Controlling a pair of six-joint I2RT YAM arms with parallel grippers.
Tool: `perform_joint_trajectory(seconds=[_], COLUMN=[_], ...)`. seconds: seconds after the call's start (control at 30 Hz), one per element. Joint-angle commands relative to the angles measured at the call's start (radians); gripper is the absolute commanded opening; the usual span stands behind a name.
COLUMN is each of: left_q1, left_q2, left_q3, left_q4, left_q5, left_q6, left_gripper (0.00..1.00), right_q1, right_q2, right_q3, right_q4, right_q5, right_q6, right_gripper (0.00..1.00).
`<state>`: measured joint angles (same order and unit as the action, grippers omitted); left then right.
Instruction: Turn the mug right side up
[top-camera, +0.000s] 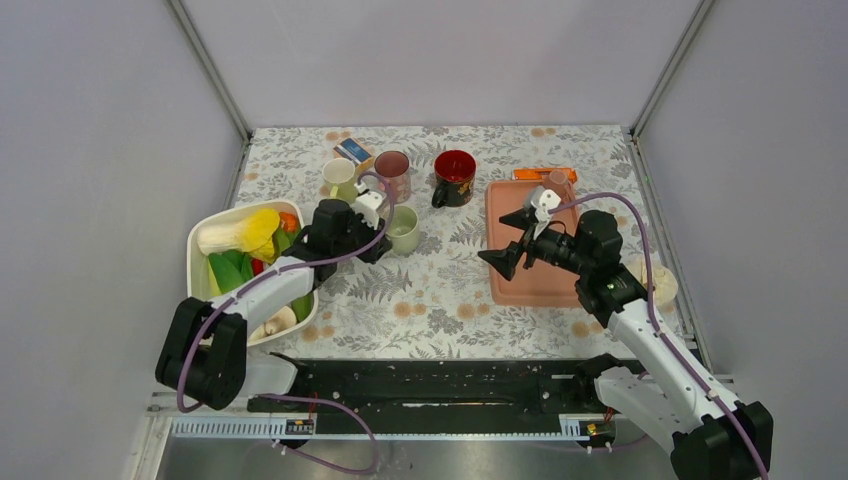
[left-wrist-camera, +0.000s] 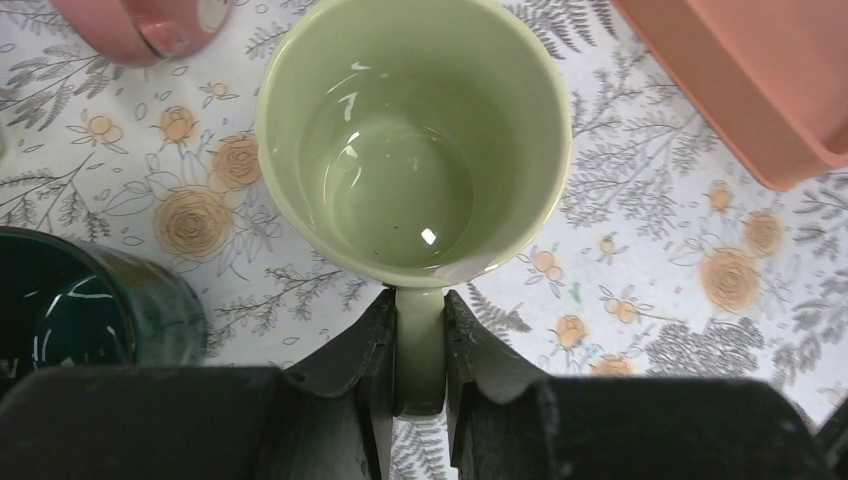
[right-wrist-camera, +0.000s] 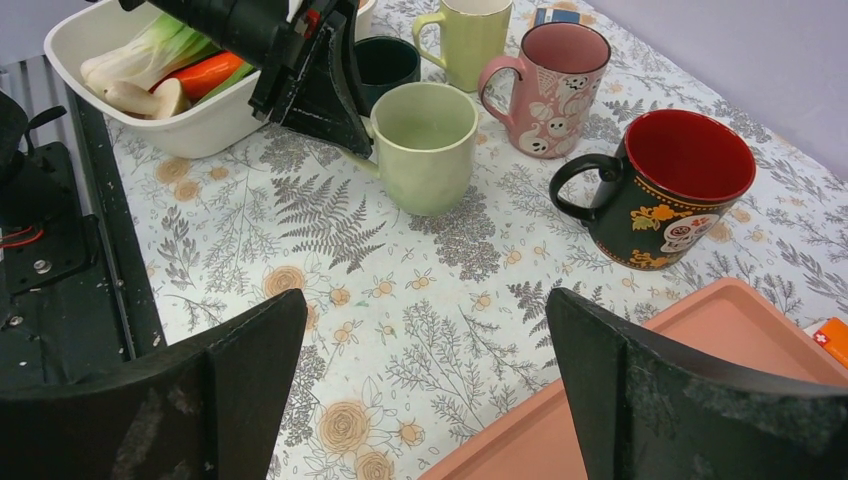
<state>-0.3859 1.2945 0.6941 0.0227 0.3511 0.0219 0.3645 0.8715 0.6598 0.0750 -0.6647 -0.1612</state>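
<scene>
The left hand (left-wrist-camera: 420, 305) is clamped on the handle (left-wrist-camera: 420, 350) of the pale green glazed ceramic mug (left-wrist-camera: 415, 150). The right hand (right-wrist-camera: 425, 310) hovers with jaws spread wide and empty at the edge of the salmon rectangular plastic tray (top-camera: 535, 285), well apart from the mug.

The mug lies directly ahead of the left hand, a little above the floral-patterned tabletop (left-wrist-camera: 650, 260). Its long axis is vertical, mouth up. The left arm is nearer.

Judgement: the mug appears righted; set it down, release, then withdraw straight back along the handle line.

Beyond stand a pink ceramic mug (right-wrist-camera: 560, 85) and a red-lined black mug (right-wrist-camera: 670, 190).
</scene>
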Motion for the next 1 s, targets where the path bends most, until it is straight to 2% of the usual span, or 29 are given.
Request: perform_joint_trajectory(seconds=[0.0, 0.17, 0.4, 0.97], left_q1=[0.007, 0.013, 0.013, 0.013], left_q2=[0.03, 0.067, 0.14, 0.256], left_q3=[0.017, 0.045, 0.139, 0.264], left_q4=[0.204, 0.199, 0.077, -0.06], left_q5=[-0.073, -0.08, -0.114, -0.123], left_q6=[0.024, 0.013, -0.008, -0.019], left_gripper=[0.0, 0.0, 0.0, 0.0], right_q1=[-0.02, -0.031, -0.04, -0.05], right_q2=[-0.022, -0.032, -0.034, -0.04], right_q3=[-0.013, -0.021, -0.025, -0.027], right_q4=[0.061, 0.072, 0.081, 0.085], right_q5=[-0.004, -0.029, -0.035, -0.047], right_q6=[0.0, 0.008, 0.012, 0.02], right_gripper=[0.99, 0.99, 0.99, 0.99])
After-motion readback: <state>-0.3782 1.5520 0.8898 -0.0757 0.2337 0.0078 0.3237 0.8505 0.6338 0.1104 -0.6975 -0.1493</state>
